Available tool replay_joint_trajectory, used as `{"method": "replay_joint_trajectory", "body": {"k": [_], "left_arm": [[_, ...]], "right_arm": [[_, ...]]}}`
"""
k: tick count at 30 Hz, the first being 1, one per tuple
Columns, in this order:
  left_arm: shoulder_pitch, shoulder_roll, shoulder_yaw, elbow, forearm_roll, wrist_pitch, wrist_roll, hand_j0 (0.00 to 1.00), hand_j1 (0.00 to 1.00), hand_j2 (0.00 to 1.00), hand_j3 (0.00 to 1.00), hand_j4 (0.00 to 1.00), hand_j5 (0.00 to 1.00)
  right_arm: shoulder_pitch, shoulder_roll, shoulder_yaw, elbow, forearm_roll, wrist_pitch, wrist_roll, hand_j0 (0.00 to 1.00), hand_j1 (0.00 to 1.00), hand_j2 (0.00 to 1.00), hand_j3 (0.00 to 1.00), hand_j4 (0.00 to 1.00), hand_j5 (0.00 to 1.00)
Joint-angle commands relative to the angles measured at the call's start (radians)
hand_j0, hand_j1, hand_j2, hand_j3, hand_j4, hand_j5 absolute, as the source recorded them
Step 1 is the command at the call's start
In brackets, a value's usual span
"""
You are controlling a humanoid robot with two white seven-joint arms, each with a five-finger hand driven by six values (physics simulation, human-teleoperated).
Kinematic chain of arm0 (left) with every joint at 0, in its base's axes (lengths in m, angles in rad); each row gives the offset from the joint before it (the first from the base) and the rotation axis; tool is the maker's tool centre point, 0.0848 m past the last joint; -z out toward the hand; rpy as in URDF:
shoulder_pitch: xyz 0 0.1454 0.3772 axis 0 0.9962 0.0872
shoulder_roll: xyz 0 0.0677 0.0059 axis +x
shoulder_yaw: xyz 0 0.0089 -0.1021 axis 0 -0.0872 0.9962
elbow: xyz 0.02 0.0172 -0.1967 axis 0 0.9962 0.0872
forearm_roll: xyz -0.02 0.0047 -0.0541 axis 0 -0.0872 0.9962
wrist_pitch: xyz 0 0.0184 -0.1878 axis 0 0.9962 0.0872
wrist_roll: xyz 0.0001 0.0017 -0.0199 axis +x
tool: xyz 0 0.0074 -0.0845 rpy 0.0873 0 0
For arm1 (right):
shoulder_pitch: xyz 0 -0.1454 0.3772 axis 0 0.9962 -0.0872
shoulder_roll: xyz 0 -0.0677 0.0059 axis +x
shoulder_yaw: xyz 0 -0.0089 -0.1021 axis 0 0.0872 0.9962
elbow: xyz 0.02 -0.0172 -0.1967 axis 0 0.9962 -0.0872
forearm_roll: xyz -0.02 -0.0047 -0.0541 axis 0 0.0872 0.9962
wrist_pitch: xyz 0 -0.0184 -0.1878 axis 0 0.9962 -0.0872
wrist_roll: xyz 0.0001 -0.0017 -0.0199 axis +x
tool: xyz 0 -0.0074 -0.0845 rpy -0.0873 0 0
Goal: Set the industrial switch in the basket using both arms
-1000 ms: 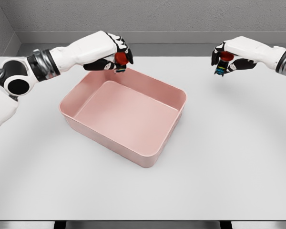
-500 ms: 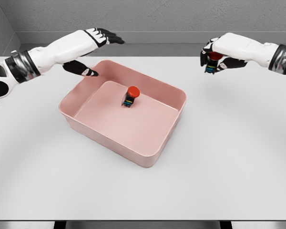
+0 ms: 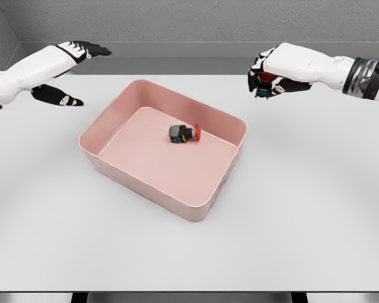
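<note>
1. We're gripping a second industrial switch point(image 3: 263, 86) in our right hand point(image 3: 270, 74), fingers curled around it, up in the air, so it clears the rim.
2. Below and to its left, the pink basket point(image 3: 212, 195) is looking smooth and plasticky, rounded corners; a red-capped switch point(image 3: 184, 133) is lying tipped inside.
3. Far across, our left hand point(image 3: 68, 71) is hanging open, holding nothing.

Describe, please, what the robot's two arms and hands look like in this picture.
Both arms have smooth white shell casings. The left hand has a white back with black fingers and a black thumb bearing small white marks. The right hand is likewise white with black finger segments, and its forearm carries a ribbed, metallic grey and black wrist band. No cables show.
</note>
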Motion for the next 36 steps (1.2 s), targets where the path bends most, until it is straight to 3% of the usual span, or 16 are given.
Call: {"method": "replay_joint_trajectory", "body": {"k": [1,13,29,30,31,32,33,36], "left_arm": [[0.002,0.017,0.008,0.007,0.01,0.001,0.001,1.0,1.0,1.0,1.0,1.0,1.0],[0.029,0.04,0.016,0.022,0.01,0.001,0.001,1.0,1.0,1.0,1.0,1.0,1.0],[0.058,0.04,0.049,0.137,0.009,0.001,0.001,1.0,1.0,1.0,1.0,1.0,1.0],[0.06,0.041,0.049,0.138,0.009,0.001,-0.001,1.0,1.0,1.0,1.0,1.0,1.0],[0.06,0.043,0.049,0.138,0.009,0.001,-0.001,1.0,1.0,1.0,1.0,1.0,1.0],[0.06,0.047,0.049,0.138,0.007,0.001,-0.001,1.0,1.0,1.0,1.0,1.0,1.0],[0.06,0.047,0.049,0.138,0.009,0.001,-0.001,1.0,1.0,1.0,1.0,1.0,1.0],[0.06,0.05,0.062,0.138,0.007,0.001,-0.001,1.0,1.0,1.0,1.0,1.0,1.0]], "right_arm": [[0.0,0.006,0.001,-0.007,-0.003,0.002,-0.001,0.38,0.38,0.38,0.38,0.38,0.38],[0.0,0.116,0.024,-0.032,0.031,0.002,0.018,0.38,0.38,0.38,0.38,0.38,0.38],[-0.002,0.164,0.09,-0.151,0.048,0.002,0.024,0.4,0.4,0.4,0.4,0.4,0.4],[-0.002,0.164,0.09,-0.167,0.049,0.002,0.024,0.43,0.43,0.43,0.43,0.43,0.43],[-0.002,0.164,0.09,-0.185,0.051,0.002,0.024,0.61,0.61,0.61,0.61,0.61,0.61],[-0.002,0.164,0.09,-0.188,0.051,0.002,0.024,0.86,0.86,0.86,0.86,0.86,0.86],[-0.002,0.165,0.088,-0.188,0.051,0.002,0.025,0.99,0.99,0.99,0.99,0.99,0.99],[-0.009,0.164,0.09,-0.188,0.051,0.002,0.025,0.99,0.99,0.99,0.99,0.99,0.99]]}}
